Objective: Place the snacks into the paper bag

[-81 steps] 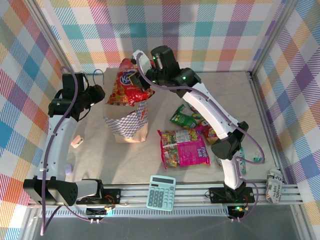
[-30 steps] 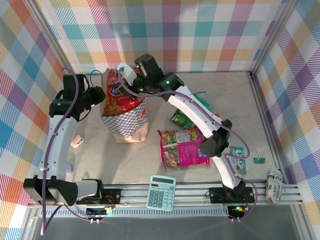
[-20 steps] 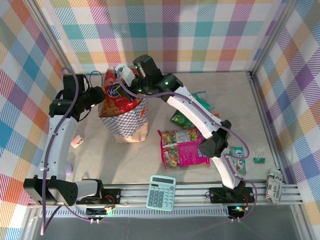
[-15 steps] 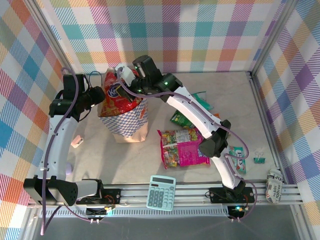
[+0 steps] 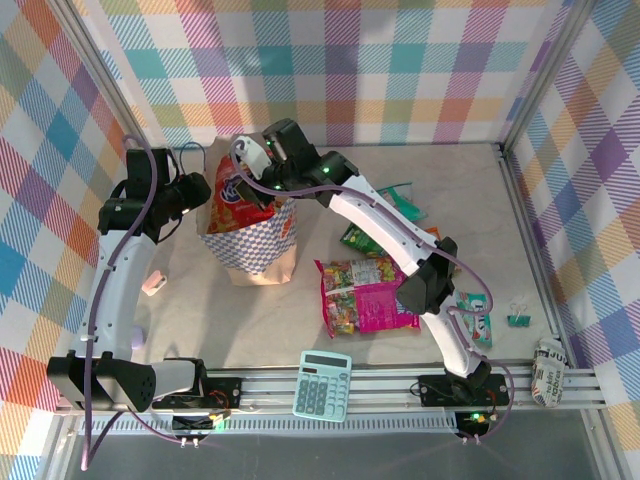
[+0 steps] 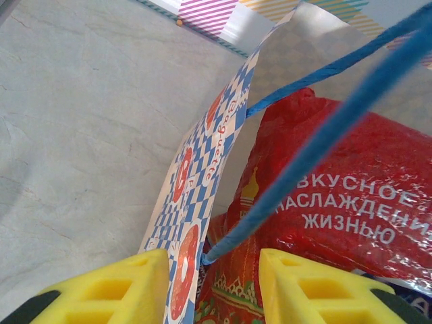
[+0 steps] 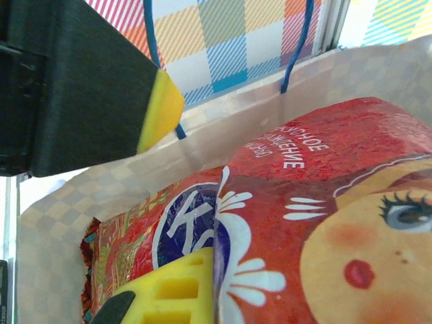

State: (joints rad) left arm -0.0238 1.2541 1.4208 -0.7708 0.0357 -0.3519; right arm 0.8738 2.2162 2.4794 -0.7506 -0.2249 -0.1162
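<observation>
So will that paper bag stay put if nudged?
Likely floppy: the paper bag has a thin wall curving inside the open left gripper. Tall and narrow, it may tip if the red packet in the right gripper pushes sideways.

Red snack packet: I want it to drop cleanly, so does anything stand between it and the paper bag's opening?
Nothing visible does. The red snack packet, gripped by the right end effector, is already partly inside the paper bag's open mouth. Whether the blue cord handle touches it cannot be told.
</observation>
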